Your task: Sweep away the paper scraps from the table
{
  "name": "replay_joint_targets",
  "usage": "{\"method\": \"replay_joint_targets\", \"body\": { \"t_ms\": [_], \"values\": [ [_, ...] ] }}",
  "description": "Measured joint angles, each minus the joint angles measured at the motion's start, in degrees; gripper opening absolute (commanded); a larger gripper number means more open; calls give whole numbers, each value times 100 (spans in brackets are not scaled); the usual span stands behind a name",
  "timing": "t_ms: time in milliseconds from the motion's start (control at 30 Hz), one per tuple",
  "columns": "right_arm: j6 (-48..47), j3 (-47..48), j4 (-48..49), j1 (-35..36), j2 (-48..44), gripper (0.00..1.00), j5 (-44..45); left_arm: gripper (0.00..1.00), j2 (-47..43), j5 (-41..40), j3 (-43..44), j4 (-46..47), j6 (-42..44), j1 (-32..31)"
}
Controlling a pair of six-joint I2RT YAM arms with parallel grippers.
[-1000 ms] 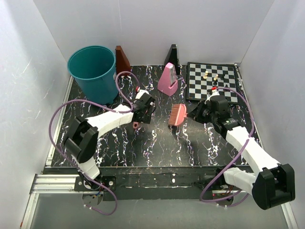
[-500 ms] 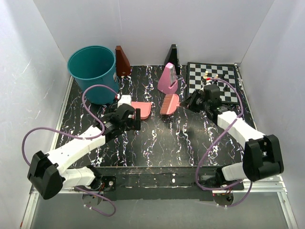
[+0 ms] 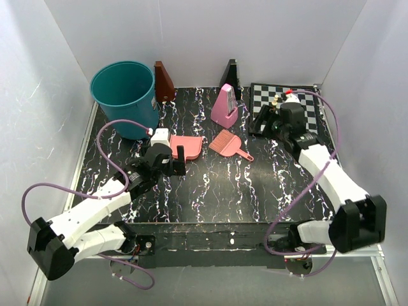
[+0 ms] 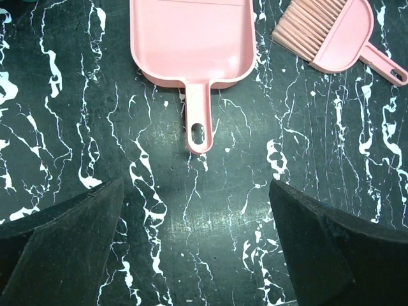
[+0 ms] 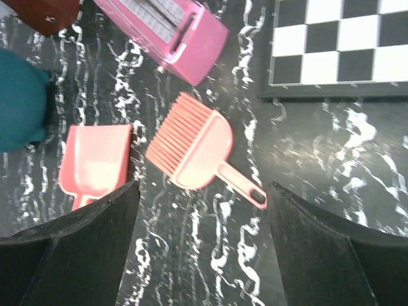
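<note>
No paper scraps show on the black veined table [image 3: 217, 191] in any view. A pink dustpan [image 3: 188, 145] [image 4: 191, 38] lies flat, handle toward me. My left gripper [image 3: 175, 157] [image 4: 196, 186] stands open just short of that handle, nothing between its fingers. A pink hand brush [image 3: 226, 143] [image 5: 194, 150] lies flat to the right of the dustpan [image 5: 95, 159], free of both grippers. My right gripper [image 3: 258, 122] [image 5: 203, 186] hangs open above the table beside the chessboard's left edge, holding nothing.
A teal bin [image 3: 124, 95] stands at the back left. A brown wedge [image 3: 164, 81], a black wedge [image 3: 231, 75] and a pink metronome [image 3: 224, 107] line the back. A chessboard [image 3: 299, 118] with a few small pieces sits at the back right.
My right gripper opened and let the brush go; it now lies flat while that arm drew back toward the chessboard. The dustpan stayed at rest on the table and my left arm rose.
</note>
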Motion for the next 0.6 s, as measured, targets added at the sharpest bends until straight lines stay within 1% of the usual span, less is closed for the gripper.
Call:
{"method": "replay_joint_targets", "body": {
  "t_ms": [133,267,433,600],
  "values": [
    [-374,-612,-240,0,-911,88,417,98,-245,-59,-136,76,-50,-4],
    [-597,-1246,-422,0,-1768,89,564,98,-608,-74,-337,291,-52,-22],
    [-739,-2245,-372,0,-3543,89,511,98,-1552,-96,-866,721,15,-48],
    [-774,-2914,-245,0,-5034,90,509,98,-2553,-227,-1460,1132,33,-72]
  ]
}}
